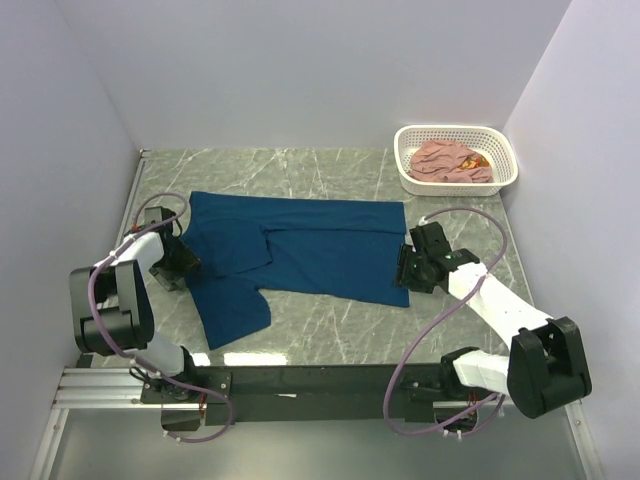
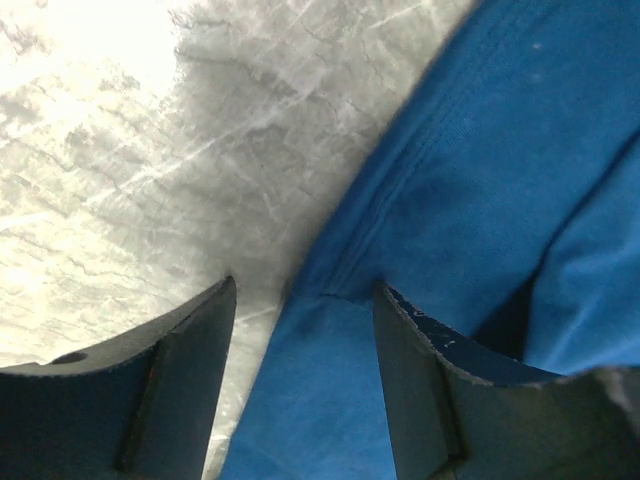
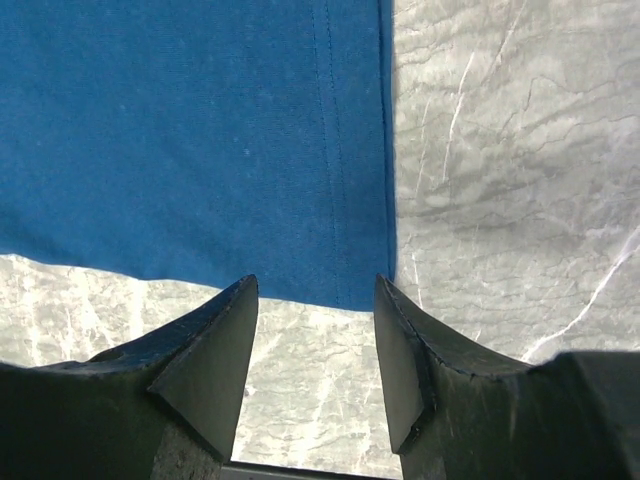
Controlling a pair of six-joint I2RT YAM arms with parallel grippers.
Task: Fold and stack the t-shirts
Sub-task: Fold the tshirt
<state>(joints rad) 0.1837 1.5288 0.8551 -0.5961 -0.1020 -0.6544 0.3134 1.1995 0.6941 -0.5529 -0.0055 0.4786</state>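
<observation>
A navy blue t-shirt [image 1: 320, 255] lies flat across the middle of the table, one sleeve trailing toward the near left. My left gripper [image 1: 185, 262] sits low at the shirt's left edge. In the left wrist view its fingers stand apart around a seamed edge of blue cloth [image 2: 500, 150], so the left gripper [image 2: 303, 300] is open. My right gripper [image 1: 405, 270] hovers at the shirt's near right corner. It [image 3: 315, 290] is open over the hem [image 3: 180, 130]. A dusty pink t-shirt [image 1: 450, 160] lies crumpled in the basket.
The white perforated basket [image 1: 450, 187] stands at the back right corner, next to the right wall. Grey marble tabletop [image 1: 330, 325] shows in front of the shirt. White walls close in on both sides and at the back.
</observation>
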